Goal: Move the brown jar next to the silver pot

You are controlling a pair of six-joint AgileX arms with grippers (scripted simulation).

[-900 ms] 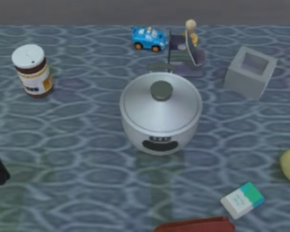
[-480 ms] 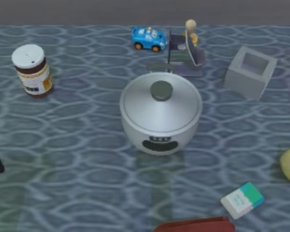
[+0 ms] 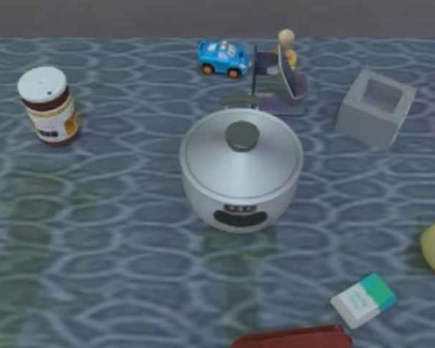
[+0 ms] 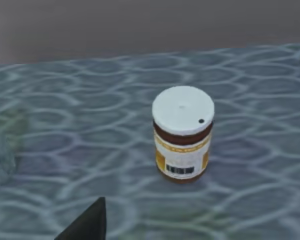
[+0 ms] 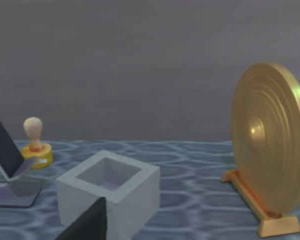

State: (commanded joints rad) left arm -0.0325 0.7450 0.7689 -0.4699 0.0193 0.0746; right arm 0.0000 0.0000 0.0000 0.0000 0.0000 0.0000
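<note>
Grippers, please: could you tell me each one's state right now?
Left gripper: cannot be told, only a dark tip shows.
Right gripper: cannot be told either.

Brown jar (image 3: 48,106): small, dark brown, flat white lid, yellow-orange and white label; upright, table's far left.
Silver pot (image 3: 241,168): large, round, domed lid on, grey knob; table centre, well apart from jar.

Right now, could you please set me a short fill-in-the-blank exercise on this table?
1. The brown jar has a flat ___ lid.
2. The toy car behind the silver pot is ___.
3. The grey cube is open at its ___.
4. The jar stands to the pot's ___.

Missing words: white; blue; top; left
</note>
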